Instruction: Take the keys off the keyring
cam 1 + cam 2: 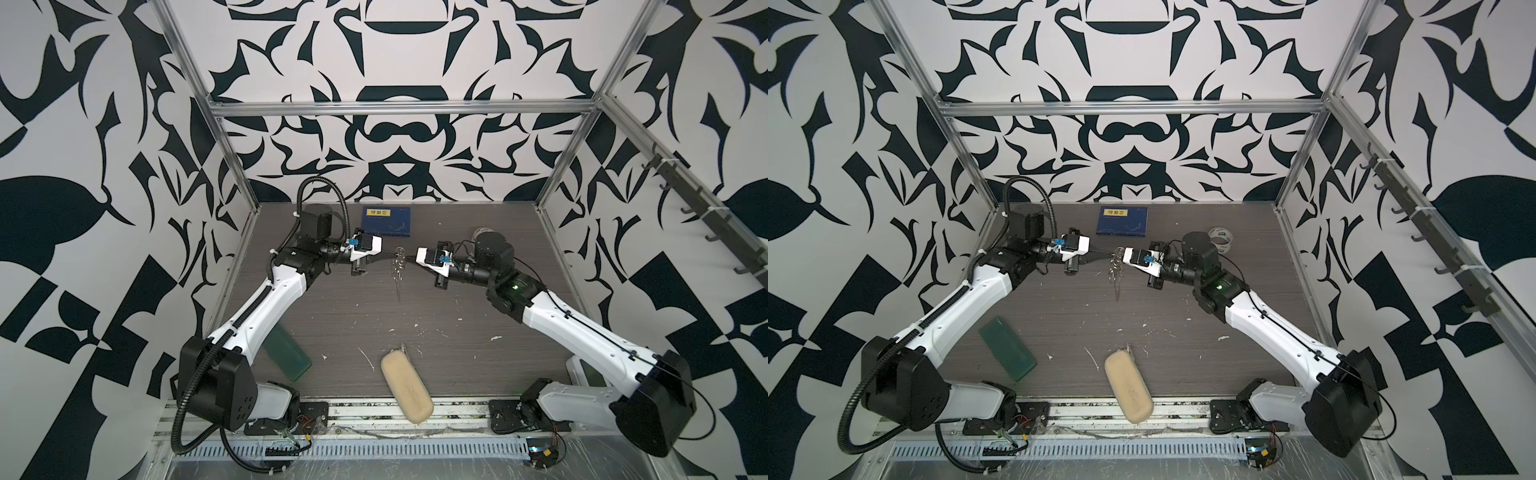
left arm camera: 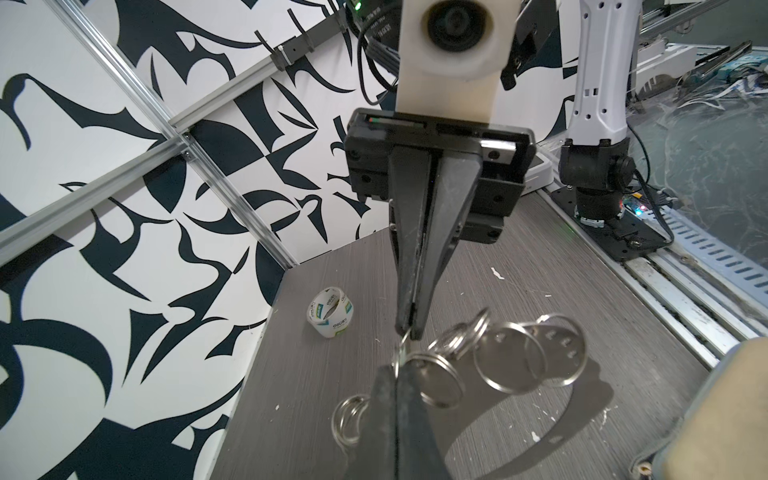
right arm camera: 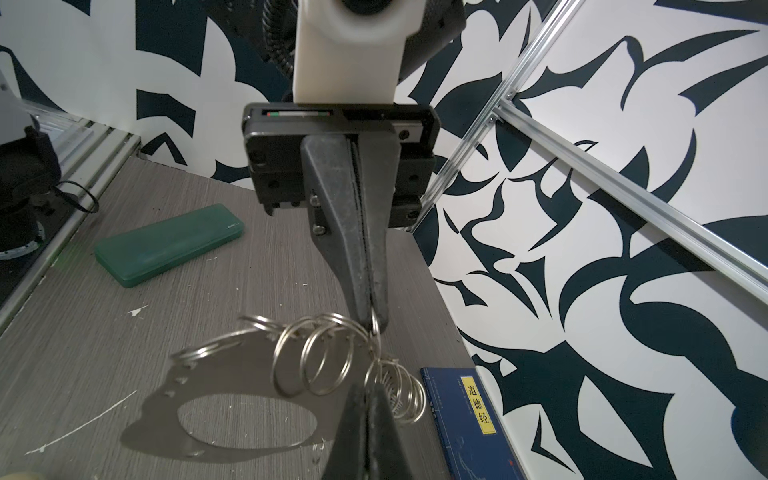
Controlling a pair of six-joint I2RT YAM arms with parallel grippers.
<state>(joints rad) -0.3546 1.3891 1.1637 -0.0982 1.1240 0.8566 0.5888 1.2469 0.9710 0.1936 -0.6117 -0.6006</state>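
Observation:
The keyring (image 1: 400, 266) is a cluster of several silvery wire rings held in the air over the middle of the table, seen in both top views (image 1: 1116, 270). A thin grey plate hangs down from it. My left gripper (image 1: 388, 254) is shut on one ring from the left, and the left wrist view shows its tips (image 2: 397, 374) pinching the wire. Facing it tip to tip, my right gripper (image 1: 410, 258) is shut on the same cluster, close up in the right wrist view (image 3: 368, 388). More rings (image 3: 320, 357) fan out beside the tips. The keys are hidden from me.
A blue book (image 1: 386, 221) lies at the back of the table. A tape roll (image 1: 1221, 239) stands at the back right. A green case (image 1: 1007, 353) lies front left and a beige case (image 1: 407, 386) overhangs the front edge. White flecks dot the grey tabletop (image 1: 457, 316).

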